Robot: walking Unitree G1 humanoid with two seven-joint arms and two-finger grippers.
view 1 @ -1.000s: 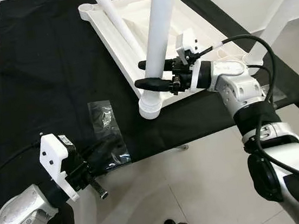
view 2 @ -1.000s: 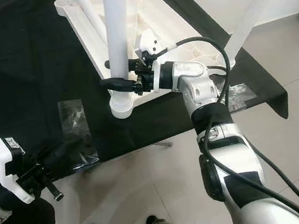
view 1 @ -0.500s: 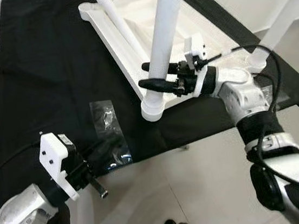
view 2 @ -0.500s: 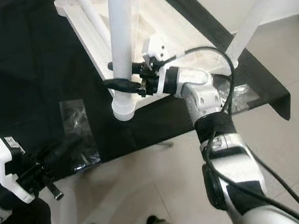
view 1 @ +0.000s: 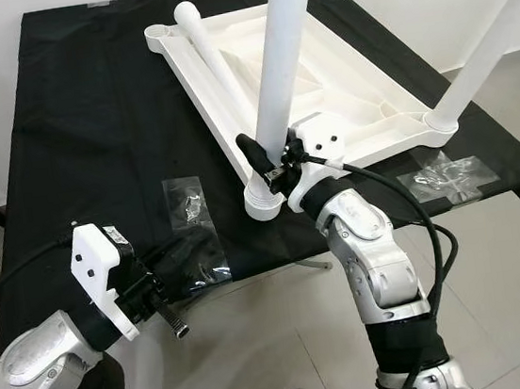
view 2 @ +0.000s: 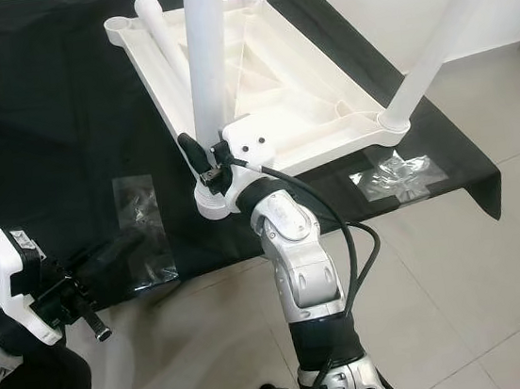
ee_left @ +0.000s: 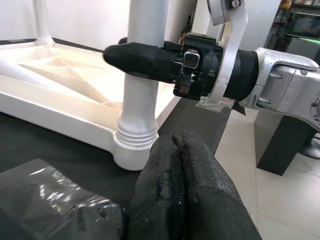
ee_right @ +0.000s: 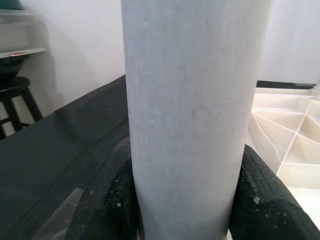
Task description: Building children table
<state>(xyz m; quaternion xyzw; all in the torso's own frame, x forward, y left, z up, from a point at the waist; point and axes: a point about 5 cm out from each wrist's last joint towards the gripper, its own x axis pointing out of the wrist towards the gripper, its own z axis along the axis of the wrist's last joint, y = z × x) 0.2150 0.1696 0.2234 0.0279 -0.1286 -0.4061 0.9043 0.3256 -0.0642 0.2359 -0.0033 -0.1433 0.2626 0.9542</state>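
So the big change in the last second: the right arm has swung round from reaching in sideways to coming at the tall white plastic tube leg [view 1: 276, 79] from the near side, and the right pincer [view 1: 258, 160] is clamped around it low down, a black finger pressed on each side of the tube in the right wrist view. The leg's threaded collar sits in the near corner socket of the upside-down white plastic children's table top [view 1: 324, 101], which lies flat on the black-cloth-covered tabletop [view 1: 81, 131]. My read is it's turning the leg into its socket and has just swung it through a twist, so this leg is probably close to seated but not done. Long axis of the leg runs pretty much straight up off the corner, threaded end down, free end out of frame. A second leg [view 1: 480, 54] already stands at the right-hand corner, and another tube [view 1: 210, 54] lies loose across the underside. The left pincer [ee_left: 182, 165] hovers near the front edge with its fingers pressed together, holding nothing, just beside a clear plastic hardware bag [view 1: 193, 226]. Another bag [view 1: 447, 174] lies off to the right.
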